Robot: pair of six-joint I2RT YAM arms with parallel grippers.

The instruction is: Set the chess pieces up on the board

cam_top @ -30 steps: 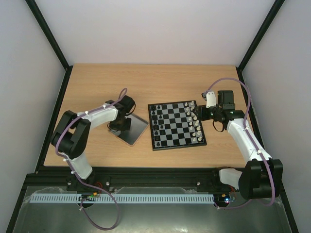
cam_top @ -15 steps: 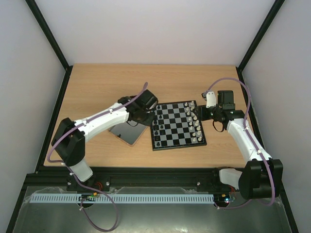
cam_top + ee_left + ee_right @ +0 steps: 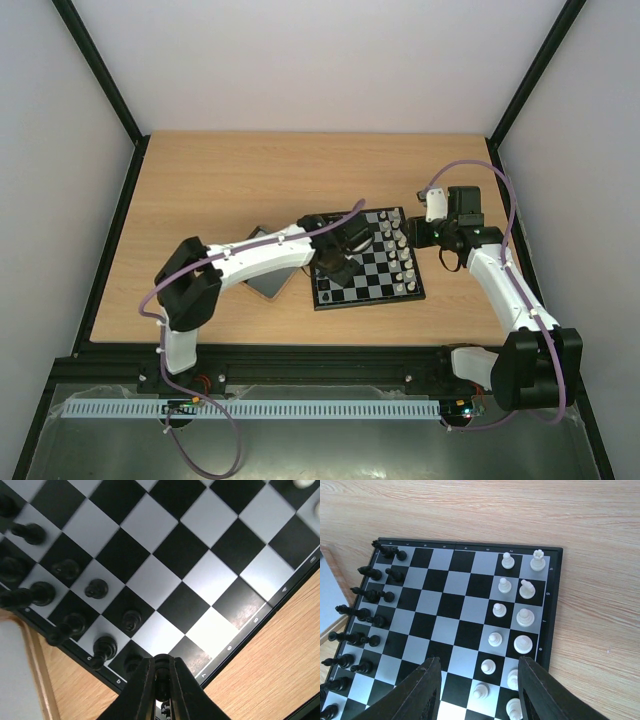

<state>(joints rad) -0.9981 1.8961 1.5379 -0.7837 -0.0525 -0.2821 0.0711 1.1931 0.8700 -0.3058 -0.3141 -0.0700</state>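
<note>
Left fingers clamp a black piece above the board's 7 o'clock corner; right fingers hang apart over white pieces.

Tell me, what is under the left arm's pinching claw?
The black and pale grey checkered chessboard, near its corner, with tiny black chessmen alongside. The left gripper is shut on a small dark chess piece; the square beneath is hidden.

- It is a robot lab cell: plain white walls box in a bare wooden counter.
- Black frame posts climb the corners.
- The left arm and right arm stand on a rail, with purple cable looping.
</note>
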